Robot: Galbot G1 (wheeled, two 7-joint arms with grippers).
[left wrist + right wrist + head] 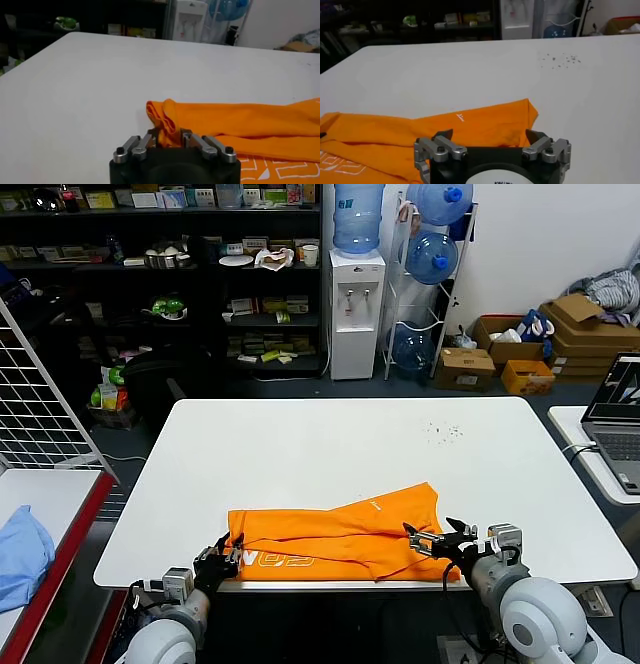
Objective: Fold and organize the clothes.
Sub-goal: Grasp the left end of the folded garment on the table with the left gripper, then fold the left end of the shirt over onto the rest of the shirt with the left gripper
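Note:
The orange T-shirt (340, 534) lies folded into a long strip along the near edge of the white table (330, 444), with white lettering (275, 561) showing near its left end. My left gripper (225, 549) is at that left end. In the left wrist view its jaws are closing on a bunched fold of the T-shirt (240, 125), which fills the left gripper (169, 137). My right gripper (440, 541) hovers at the shirt's right end. In the right wrist view the right gripper (491, 135) stands wide open over the T-shirt (470, 125), holding nothing.
A light blue cloth (20, 554) lies on a side table at far left. A laptop (620, 424) sits on a table at the right. Small dark specks (442, 430) dot the far right of the white table. Shelves and a water dispenser (356, 309) stand behind.

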